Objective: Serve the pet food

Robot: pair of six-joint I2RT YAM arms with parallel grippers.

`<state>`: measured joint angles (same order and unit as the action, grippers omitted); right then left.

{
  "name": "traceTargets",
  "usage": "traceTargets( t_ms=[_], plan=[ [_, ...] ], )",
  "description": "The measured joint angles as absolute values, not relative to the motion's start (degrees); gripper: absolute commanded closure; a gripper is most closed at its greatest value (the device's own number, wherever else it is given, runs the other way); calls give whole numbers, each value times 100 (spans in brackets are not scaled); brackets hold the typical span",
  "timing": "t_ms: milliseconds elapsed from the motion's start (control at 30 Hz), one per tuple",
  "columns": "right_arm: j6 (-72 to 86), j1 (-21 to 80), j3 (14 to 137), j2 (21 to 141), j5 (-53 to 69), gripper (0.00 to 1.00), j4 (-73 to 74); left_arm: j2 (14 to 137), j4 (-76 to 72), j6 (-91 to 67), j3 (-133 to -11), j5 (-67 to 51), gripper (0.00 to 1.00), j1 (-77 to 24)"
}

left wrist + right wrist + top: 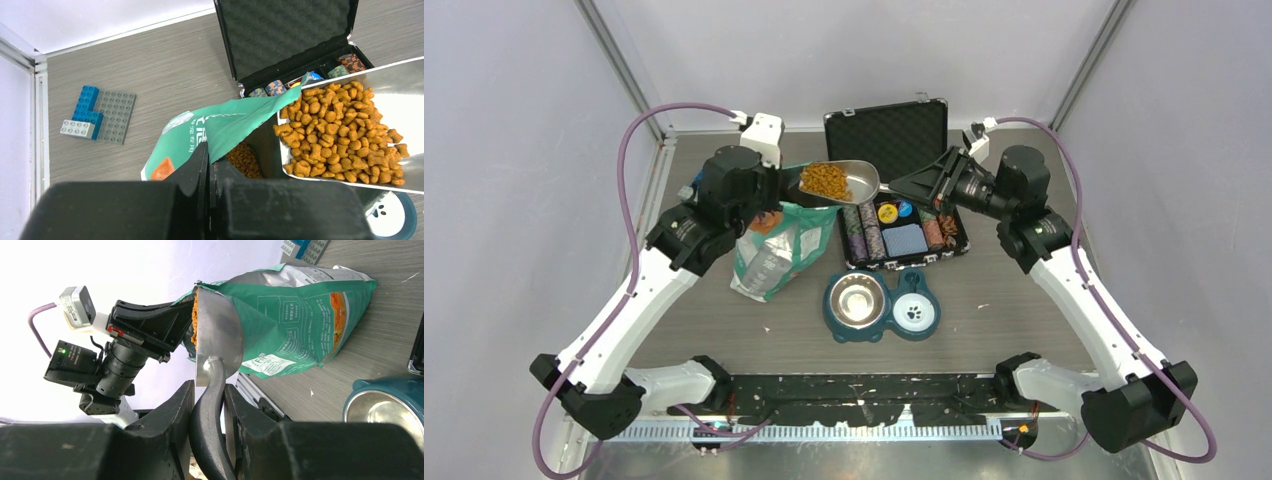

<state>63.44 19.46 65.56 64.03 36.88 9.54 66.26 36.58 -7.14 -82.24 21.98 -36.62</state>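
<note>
Orange-brown dry kibble (826, 181) lies heaped in a shiny metal scoop (862, 180) over the teal bag's (774, 250) mouth, far of the steel bowl (858, 300). The right gripper (207, 400) clamps the scoop's handle and the left gripper (210, 167) pinches the bag's rim. Light, loose pellets likely roll, so keep the scoop level.

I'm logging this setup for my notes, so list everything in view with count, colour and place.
orange-brown dry kibble pet food: one heap, in the scoop; more inside the bag
silver metal scoop: one, held at the bag's mouth
teal-and-white plastic food bag: one, left of the case
black hard case: one, open, far centre
striped poker chips: several rows, mixed colours, in the case
teal double pet bowl: one, steel and white cups, empty, near centre
plastic toy bricks: small cluster, blue and grey, far left
left jaws: shut on the bag's rim
right jaws: shut on the scoop's handle
</note>
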Motion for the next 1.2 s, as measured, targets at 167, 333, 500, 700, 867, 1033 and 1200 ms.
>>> traceTargets(
  t_ms=[167,333,500,700,867,1033,1200],
  plan=[
    [6604,1905,6158,6348,3802,95,368,6674,3817,-825,-8335,2211,100,-3649],
    [6831,1883,5861,6337,3870,95,-150,6766,3977,-917,-8488,2239,100,-3632],
    [7325,1852,5212,6342,3924,95,-1240,6890,4132,-1002,-8663,2252,100,-3625],
    [7839,1852,4685,6536,3983,95,-2394,6925,4198,-1007,-8720,2252,100,-3601],
    [8337,1852,4281,6818,4010,95,-3474,6965,4259,-1004,-8785,2255,100,-3594],
    [8595,1859,4239,7057,4018,95,-3964,6976,4278,-1000,-8799,2296,100,-3577],
    [8654,1868,4239,7089,4016,95,-4040,6976,4307,-1000,-8816,2296,100,-3570]
  ],
)
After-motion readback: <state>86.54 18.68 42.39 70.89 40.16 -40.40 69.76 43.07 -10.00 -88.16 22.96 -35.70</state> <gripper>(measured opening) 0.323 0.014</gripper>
